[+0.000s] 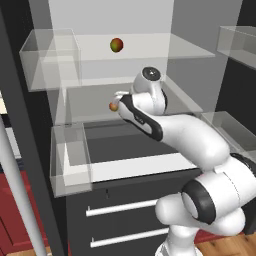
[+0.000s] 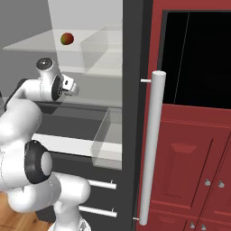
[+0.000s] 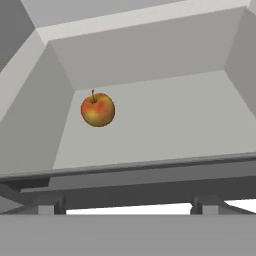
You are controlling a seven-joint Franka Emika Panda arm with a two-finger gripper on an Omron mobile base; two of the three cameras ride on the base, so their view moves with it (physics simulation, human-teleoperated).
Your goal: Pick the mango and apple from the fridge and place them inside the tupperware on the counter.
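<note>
I see the fridge (image 1: 150, 165) open, its white inside and glass shelves in front of the arm. The mango (image 1: 116, 45) lies on the upper shelf, well above the arm's wrist. The apple (image 3: 97, 109) sits on the shelf below, upright with its stem up, near the left wall in the hand view. In the left base view the apple is just beside the wrist. The claw (image 2: 72, 86) points into this shelf; I cannot tell if it is released or clenched.
</note>
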